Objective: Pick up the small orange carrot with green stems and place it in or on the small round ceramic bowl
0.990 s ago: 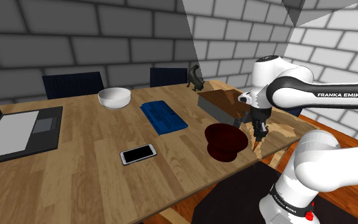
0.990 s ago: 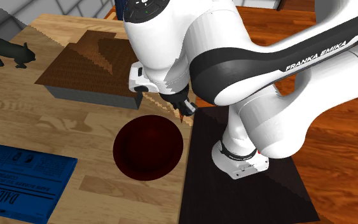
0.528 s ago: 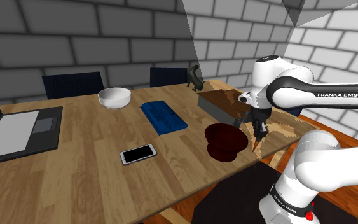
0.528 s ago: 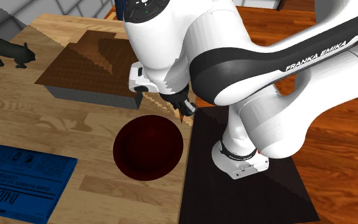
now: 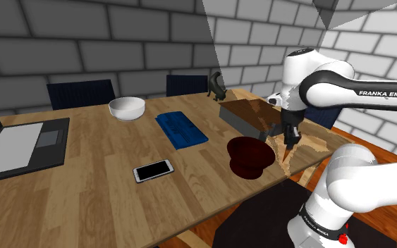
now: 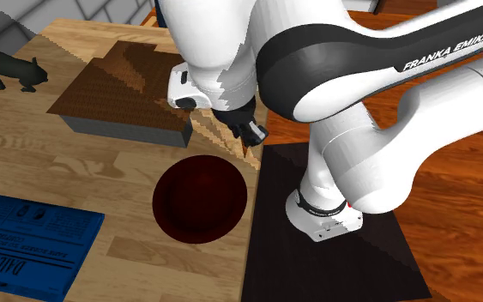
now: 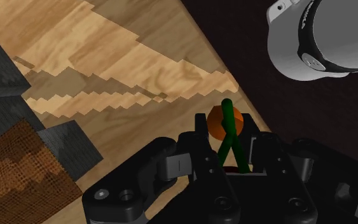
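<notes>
Wooden tabletop [image 5: 91,169], near edge: the gripper [image 7: 227,130] has risen slightly, its fingers clamped on the orange carrot [image 7: 215,122]. The lift looks underway, the carry not begun.

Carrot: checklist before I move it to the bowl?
1. Grip: carrot clasped between the fingers of the gripper: ok.
2. Lift: carrot clear of the table: cannot tell.
3. Near: dark red bowl upright and empty, next to the gripper: ok.
4. Far: white bowl upright across the table: ok.
5. Clearance: brown box stands close beside the gripper: probably not ok.
</notes>
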Robot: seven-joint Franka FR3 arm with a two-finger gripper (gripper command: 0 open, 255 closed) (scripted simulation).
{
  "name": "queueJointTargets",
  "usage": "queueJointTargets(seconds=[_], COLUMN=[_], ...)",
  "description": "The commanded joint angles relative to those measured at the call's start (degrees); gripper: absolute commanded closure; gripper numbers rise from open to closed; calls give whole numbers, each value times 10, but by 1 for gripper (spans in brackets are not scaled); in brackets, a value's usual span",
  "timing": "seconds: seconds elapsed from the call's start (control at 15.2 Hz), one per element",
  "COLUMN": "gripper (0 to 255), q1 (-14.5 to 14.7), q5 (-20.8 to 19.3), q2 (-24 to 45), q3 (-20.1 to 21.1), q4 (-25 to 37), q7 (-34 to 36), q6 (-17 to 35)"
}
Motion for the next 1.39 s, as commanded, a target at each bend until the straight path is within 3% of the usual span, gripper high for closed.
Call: queueJointTargets(seconds=[0.0,1.32], gripper=[255,255], q1=[1,7], q5=[4,23], q2=[0,41], q3=[4,26], q4=[16,187], q7=[-3,-27], q6=[-16,-144])
